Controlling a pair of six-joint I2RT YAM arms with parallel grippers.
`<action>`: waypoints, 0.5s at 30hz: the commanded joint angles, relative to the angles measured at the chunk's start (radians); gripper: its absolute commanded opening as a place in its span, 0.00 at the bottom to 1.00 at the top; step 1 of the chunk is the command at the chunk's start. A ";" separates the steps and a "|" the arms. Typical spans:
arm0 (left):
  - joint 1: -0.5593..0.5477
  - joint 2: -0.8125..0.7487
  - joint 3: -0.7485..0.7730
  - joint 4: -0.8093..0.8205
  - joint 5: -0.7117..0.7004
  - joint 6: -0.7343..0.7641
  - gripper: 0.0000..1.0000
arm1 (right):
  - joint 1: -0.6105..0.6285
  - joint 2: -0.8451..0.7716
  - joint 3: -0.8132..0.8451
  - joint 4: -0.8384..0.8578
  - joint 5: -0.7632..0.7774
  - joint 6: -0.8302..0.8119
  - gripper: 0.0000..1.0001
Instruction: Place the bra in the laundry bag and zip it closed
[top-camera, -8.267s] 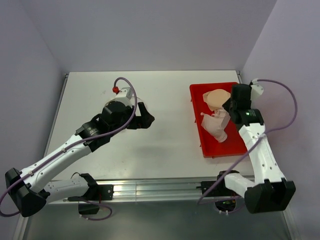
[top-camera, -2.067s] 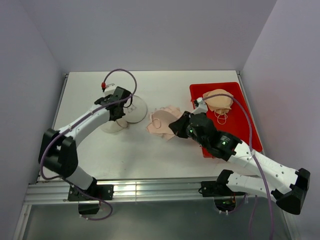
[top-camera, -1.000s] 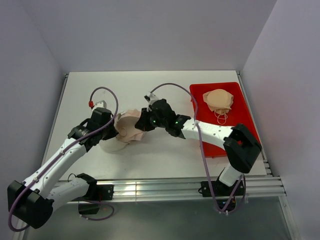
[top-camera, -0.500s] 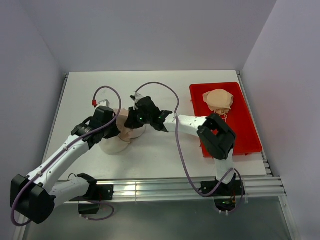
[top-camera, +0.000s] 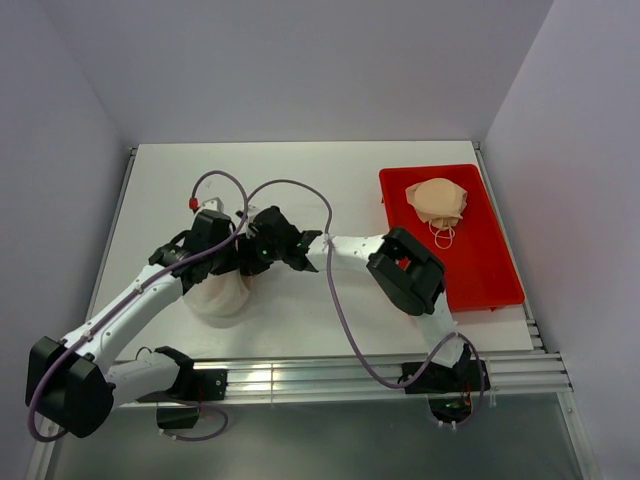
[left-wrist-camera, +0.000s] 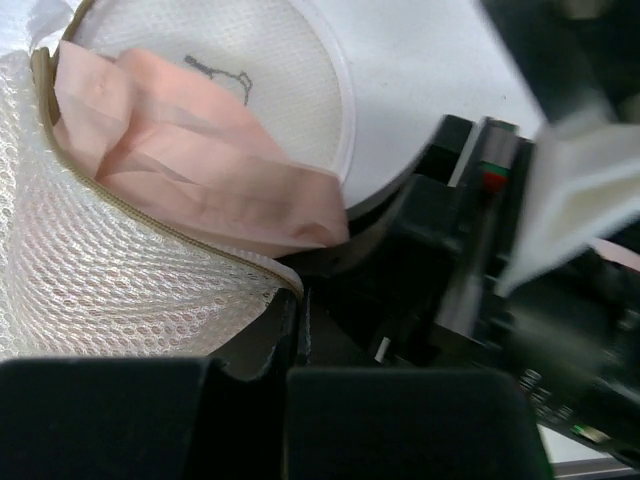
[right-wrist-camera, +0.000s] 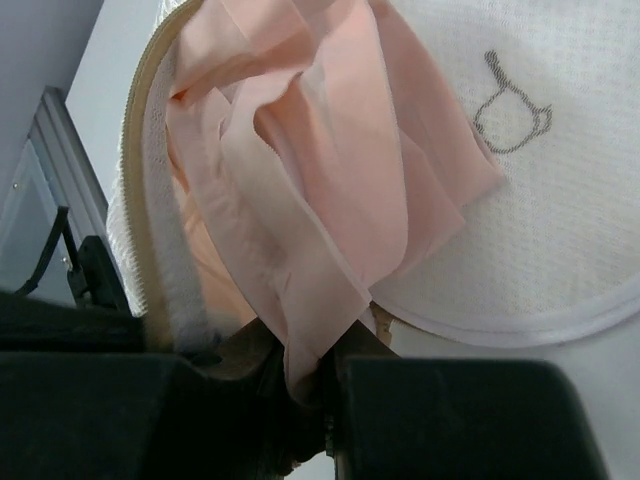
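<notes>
- Reaching further to the left than half a second ago, the right arm now has the right tool at the mouth of the laundry bag, hard against the left tool; the bra, which lay in plain sight from above a second ago, is now almost hidden in the top view beneath the two wrists.
- Right tool: fingers closed on a fold of the bra, with the pale pink fabric pinched between them and spreading upward from the grip.
- Left tool: fully closed, pinching the bag's mesh wall where the tan zipper edge runs down to its fingers.
- In both wrist views the bra lies in the bag's open mouth, between the mesh wall with its zipper edge and the white round face, draped over part of that face.
- A small dark mark on the round face shows just beside the bra's edge.
- The zipper stands open; the bag rests on the white surface left of centre.
- A red tray sits at the right side of the surface, holding a darker bra at its far end, well apart from the bag.
</notes>
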 joint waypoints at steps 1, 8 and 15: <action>-0.002 0.007 0.025 0.113 0.034 0.012 0.00 | 0.016 0.048 0.059 0.036 -0.107 0.000 0.00; -0.018 -0.045 0.018 0.182 0.167 0.016 0.00 | 0.002 -0.020 -0.027 0.101 -0.053 0.086 0.00; -0.222 0.033 0.207 0.198 0.151 0.024 0.00 | -0.081 -0.301 -0.201 -0.029 0.101 0.094 0.00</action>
